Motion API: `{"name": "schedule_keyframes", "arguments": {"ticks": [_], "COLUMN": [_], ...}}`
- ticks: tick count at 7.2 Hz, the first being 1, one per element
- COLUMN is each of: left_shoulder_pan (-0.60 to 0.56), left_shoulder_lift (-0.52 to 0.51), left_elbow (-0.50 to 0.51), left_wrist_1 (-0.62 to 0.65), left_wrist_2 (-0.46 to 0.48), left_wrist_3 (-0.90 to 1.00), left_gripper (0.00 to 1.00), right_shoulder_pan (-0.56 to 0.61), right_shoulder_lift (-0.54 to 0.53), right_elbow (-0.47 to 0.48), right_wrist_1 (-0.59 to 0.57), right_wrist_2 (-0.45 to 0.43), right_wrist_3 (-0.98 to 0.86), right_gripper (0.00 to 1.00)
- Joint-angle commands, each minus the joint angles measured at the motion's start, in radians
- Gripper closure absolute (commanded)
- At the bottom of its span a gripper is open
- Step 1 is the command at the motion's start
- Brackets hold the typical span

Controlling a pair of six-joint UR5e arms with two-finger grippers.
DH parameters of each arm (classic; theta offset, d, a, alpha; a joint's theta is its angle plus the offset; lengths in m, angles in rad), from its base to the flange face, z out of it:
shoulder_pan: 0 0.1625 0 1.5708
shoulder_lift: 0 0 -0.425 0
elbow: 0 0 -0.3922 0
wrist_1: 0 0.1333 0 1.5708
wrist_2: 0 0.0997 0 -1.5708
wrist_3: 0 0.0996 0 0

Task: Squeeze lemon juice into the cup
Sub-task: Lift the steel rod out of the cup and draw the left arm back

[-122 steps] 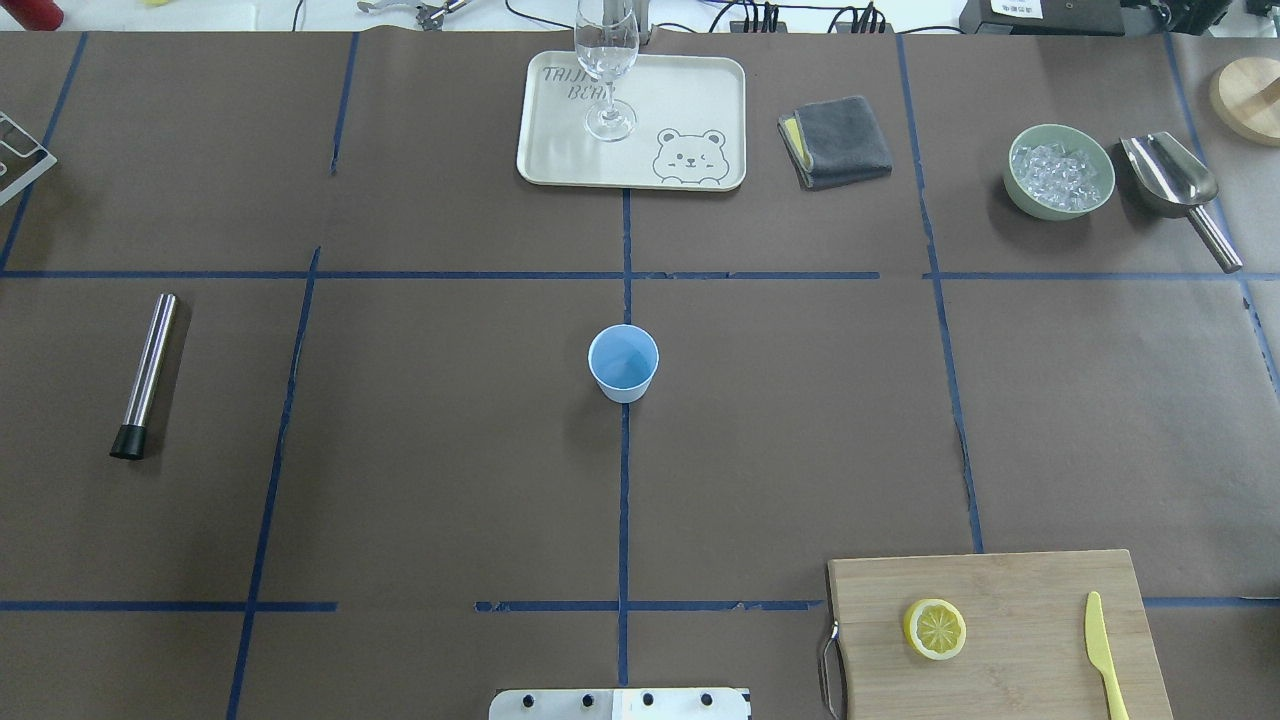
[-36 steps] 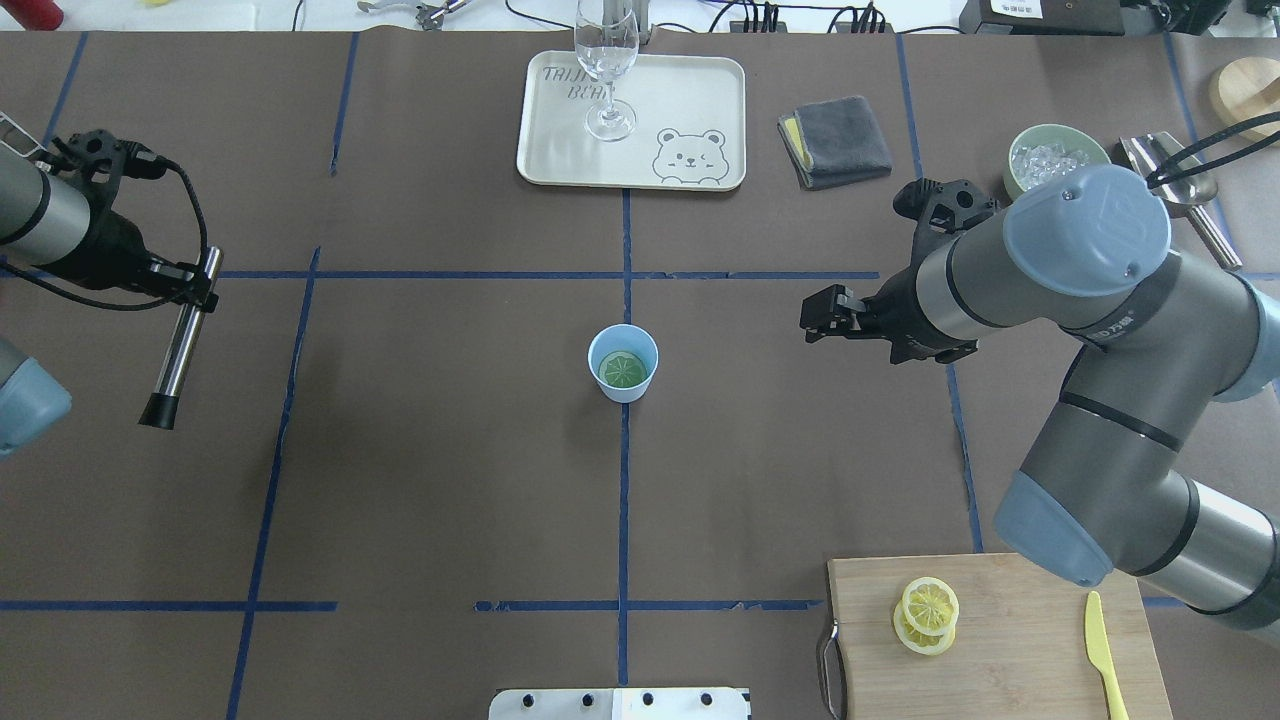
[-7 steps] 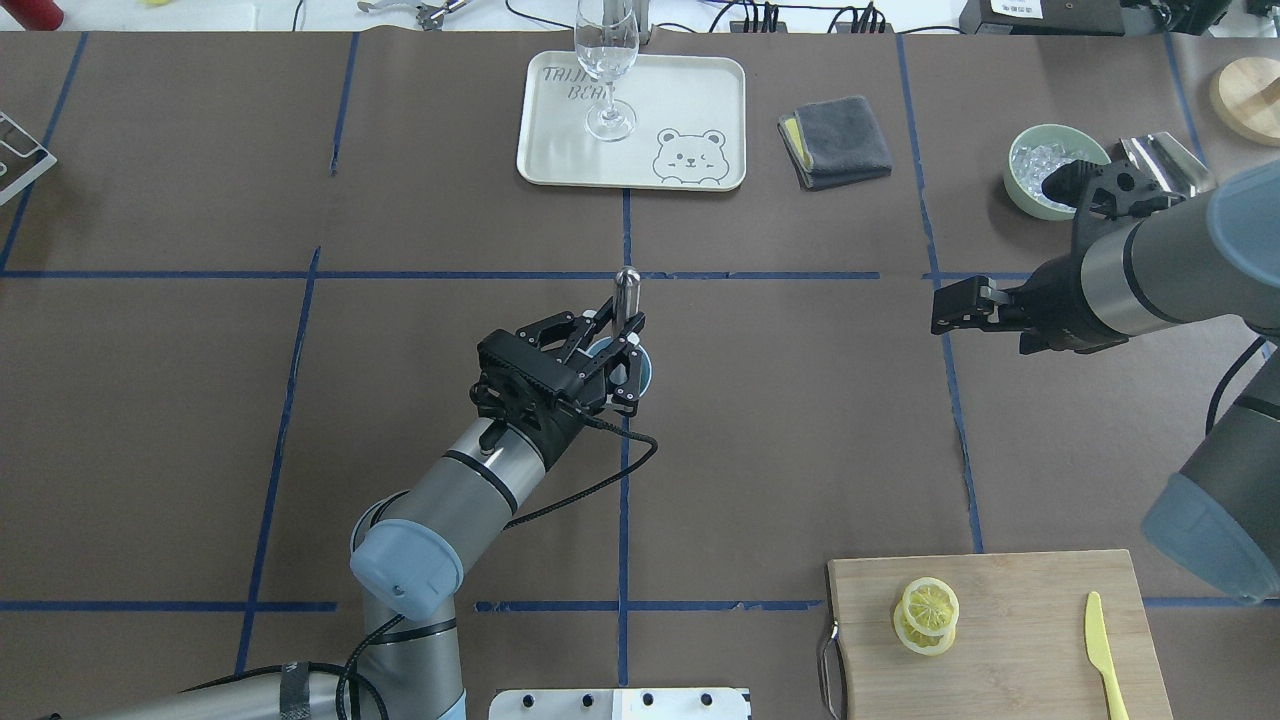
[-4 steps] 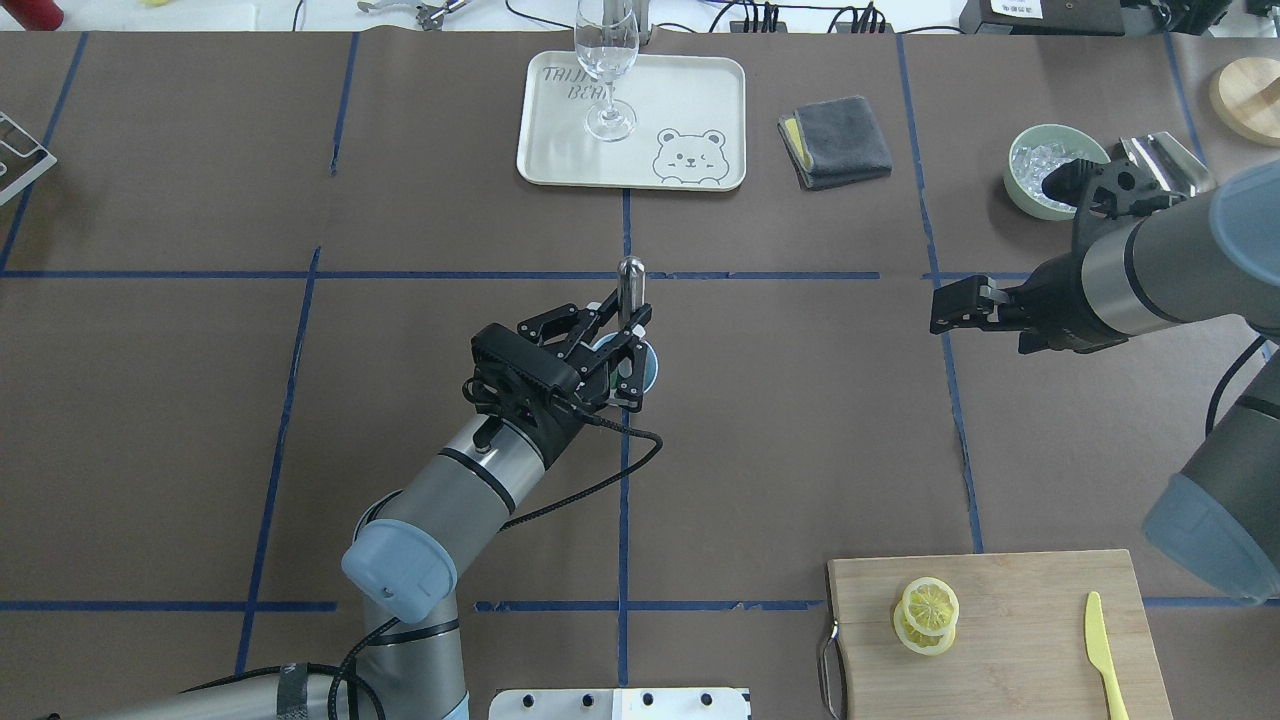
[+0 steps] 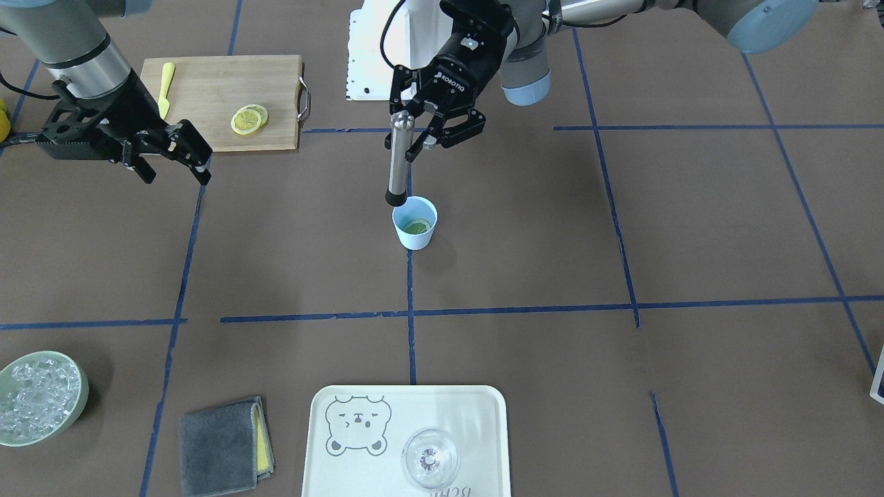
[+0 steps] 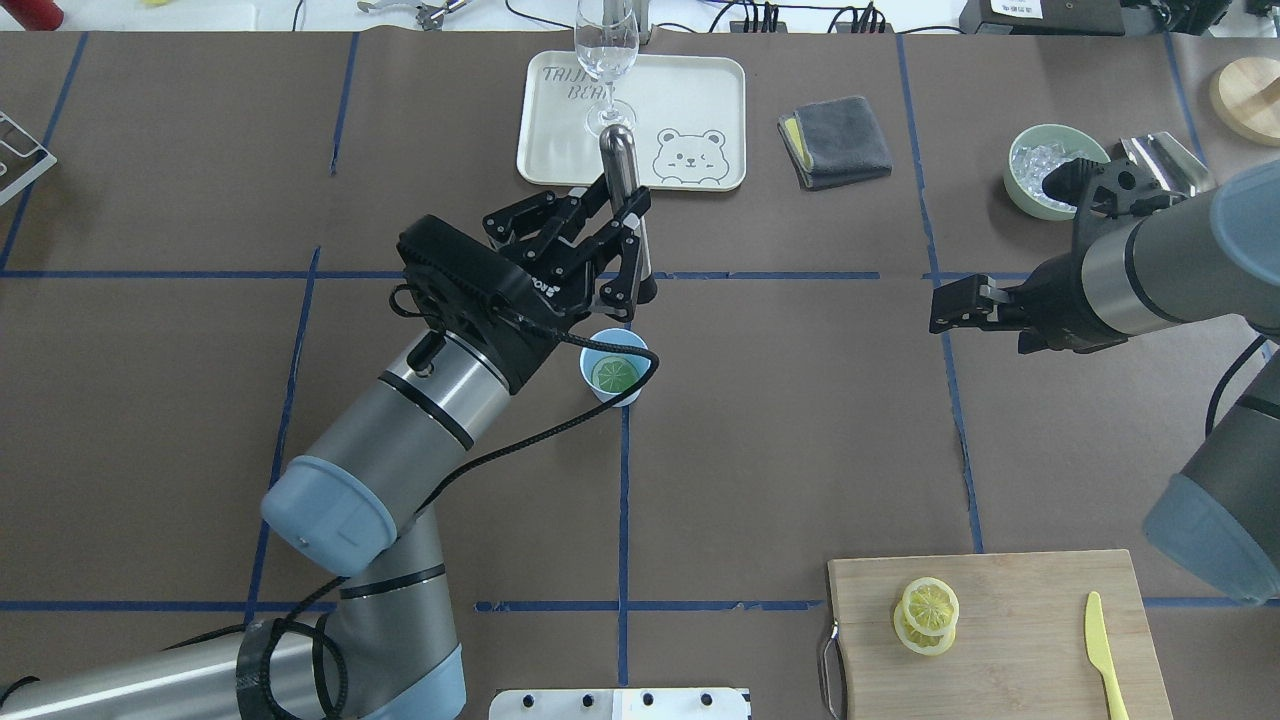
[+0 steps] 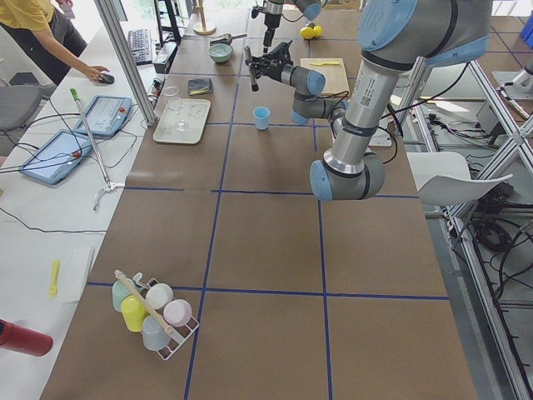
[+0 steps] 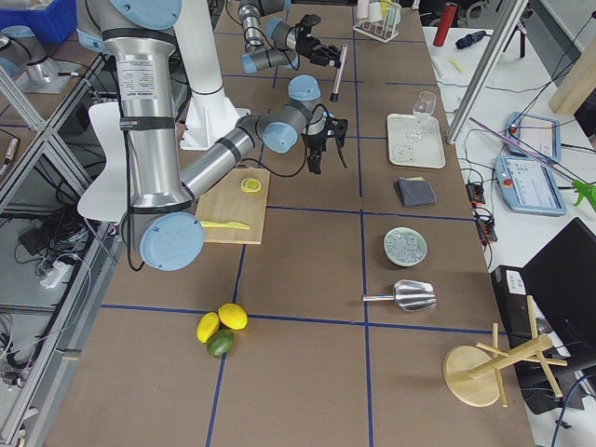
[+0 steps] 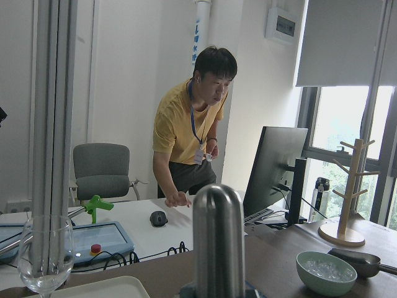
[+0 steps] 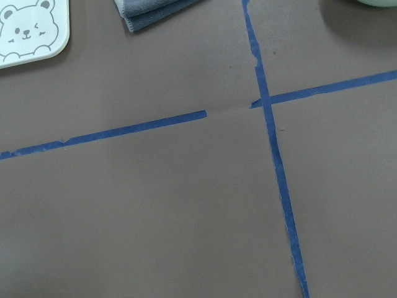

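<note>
The light-blue cup (image 6: 612, 342) (image 5: 414, 240) stands at the table's middle with a lemon slice (image 6: 615, 374) (image 5: 417, 226) lying flat inside. My left gripper (image 6: 630, 235) (image 5: 409, 134) is shut on the upper end of a steel muddler rod (image 6: 618, 165) (image 5: 396, 169). The rod hangs upright, its black tip well above the cup's rim on the tray's side. My right gripper (image 6: 938, 310) (image 5: 174, 164) hovers open and empty well to the right of the cup.
Two more lemon slices (image 6: 928, 615) and a yellow knife (image 6: 1105, 655) lie on the wooden board (image 6: 1020, 590) at near right. At the back are a tray (image 6: 700, 90) with a wine glass (image 6: 606, 60), a grey cloth (image 6: 835, 140) and an ice bowl (image 6: 1035, 160).
My left gripper has lifted the rod up out of the cup, so the lemon slice inside shows again. The right arm has stayed where it was.
</note>
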Motion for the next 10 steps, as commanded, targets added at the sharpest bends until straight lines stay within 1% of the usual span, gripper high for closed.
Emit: {"name": "schedule_keyframes", "arguments": {"ticks": [1,2,3,4,5,6,7,8,9,10], "left_shoulder_pan": [-0.053,-0.064,-0.078,-0.134,-0.215,-0.295,-0.372,-0.418,-0.450,-0.481], "left_shoulder_lift": [0.144,0.181,0.274,0.335,0.375,0.401,0.448,0.544,0.623,0.669], "left_elbow": [-0.127,-0.169,-0.171,-0.172,-0.171,-0.169,-0.171,-0.171,-0.168,-0.168], "left_wrist_1": [0.170,0.218,0.247,0.251,0.275,0.338,0.422,0.433,0.448,0.506], "left_wrist_2": [-0.096,-0.104,-0.108,-0.206,-0.340,-0.518,-0.708,-0.839,-0.893,-0.977], "left_wrist_3": [-0.064,-0.115,-0.232,-0.261,-0.302,-0.345,-0.376,-0.380,-0.377,-0.377], "left_gripper": [1.00,1.00,1.00,1.00,1.00,1.00,1.00,1.00,1.00,1.00], "right_shoulder_pan": [0.000,0.000,0.000,0.000,0.000,0.000,0.000,0.000,0.000,0.000], "right_shoulder_lift": [0.000,0.002,0.012,0.015,0.015,0.014,0.014,0.014,0.009,0.011], "right_elbow": [-0.003,-0.006,-0.008,-0.012,-0.015,-0.020,-0.029,-0.032,-0.048,-0.048], "right_wrist_1": [0.000,0.000,-0.002,-0.002,-0.002,-0.002,-0.002,-0.002,0.000,0.000], "right_wrist_2": [-0.003,-0.006,-0.012,-0.017,-0.017,-0.017,-0.015,-0.015,-0.015,-0.015], "right_wrist_3": [0.002,0.000,0.000,-0.006,-0.011,-0.009,-0.009,-0.011,-0.011,-0.011], "right_gripper": [0.00,0.00,0.00,0.00,0.00,0.00,0.00,0.00,0.00,0.00]}}
